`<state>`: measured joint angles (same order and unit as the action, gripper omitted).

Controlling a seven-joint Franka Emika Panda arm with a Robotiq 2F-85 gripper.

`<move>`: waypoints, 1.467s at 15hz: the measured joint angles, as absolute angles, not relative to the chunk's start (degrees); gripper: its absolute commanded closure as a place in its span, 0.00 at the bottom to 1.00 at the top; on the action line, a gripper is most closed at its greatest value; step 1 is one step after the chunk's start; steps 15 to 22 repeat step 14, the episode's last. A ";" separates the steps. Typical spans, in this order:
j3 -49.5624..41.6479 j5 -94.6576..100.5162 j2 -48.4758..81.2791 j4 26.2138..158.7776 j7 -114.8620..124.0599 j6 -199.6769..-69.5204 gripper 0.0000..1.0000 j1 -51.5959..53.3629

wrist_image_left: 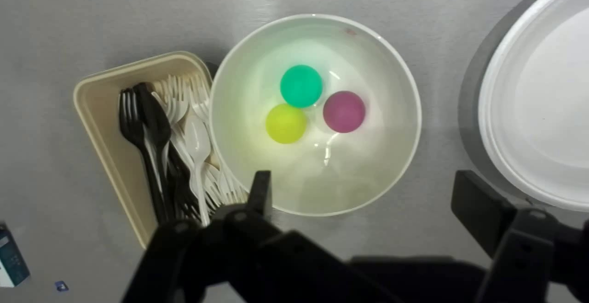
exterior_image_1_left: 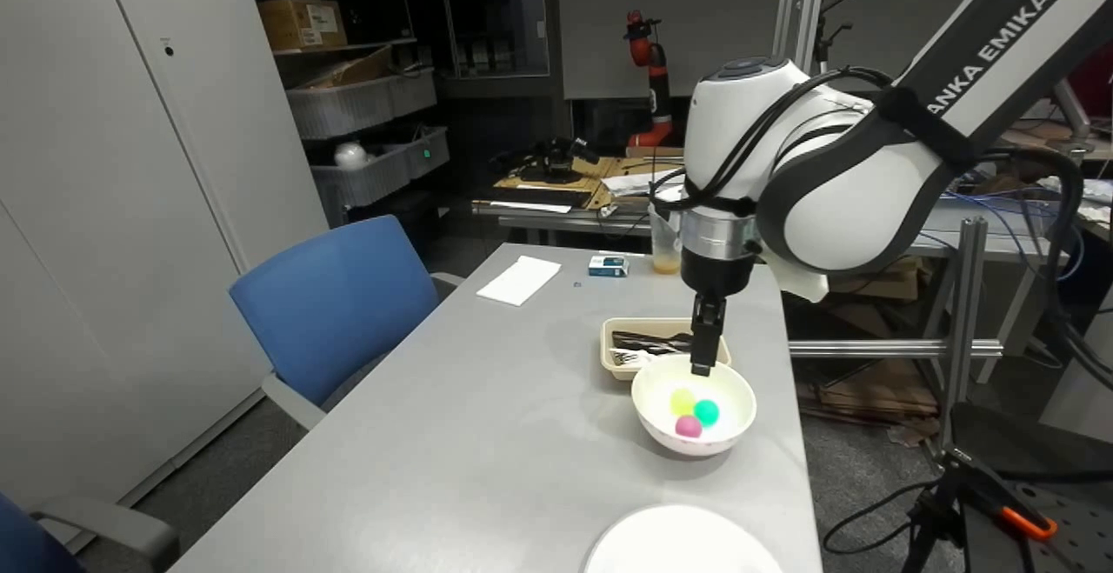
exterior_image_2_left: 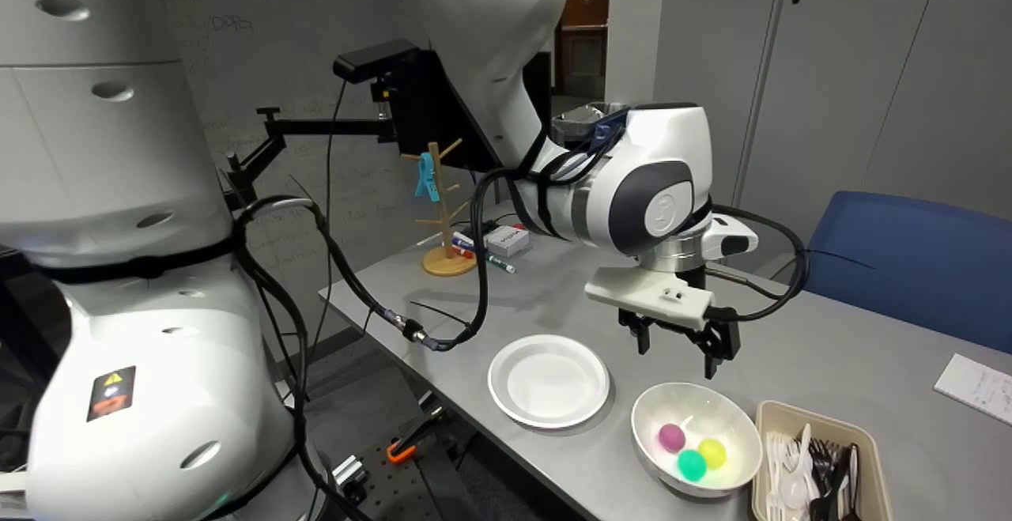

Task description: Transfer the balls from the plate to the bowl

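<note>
A: Where do the balls (exterior_image_2_left: 692, 466) lie?

B: All three that show are in the white bowl (wrist_image_left: 377, 160): the pink ball (wrist_image_left: 344, 111), the teal-green ball (wrist_image_left: 301, 86) and the yellow ball (wrist_image_left: 285, 123). Green and yellow look to be touching, with pink just beside them. The white plate (exterior_image_2_left: 549, 383) on the worktop (exterior_image_1_left: 452, 434) has no ball on it.

A: And the jaws?

B: Spread wide, nothing between them, hanging above the edge of the bowl. In the wrist view one fingertip (wrist_image_left: 262, 190) overlaps the rim; I see no contact in the exterior views.

A: So what does this step call for?

B: My reading is that the transfer is done and only backing away is left. I'd rise straight up first. A sideways sweep much lower than this could catch the rim and tip the bowl, or shove it against the beige tray (wrist_image_left: 106, 123) of cutlery (wrist_image_left: 198, 140) close beside it.

A: Bring the jaws together before lifting?

B: I could. With the fingers well above the rim, that wouldn't nip the bowl's wall.
</note>
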<state>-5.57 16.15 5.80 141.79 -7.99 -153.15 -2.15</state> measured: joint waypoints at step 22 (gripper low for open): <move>-2.31 6.22 -2.42 149.14 -13.04 -153.17 0.00 -2.15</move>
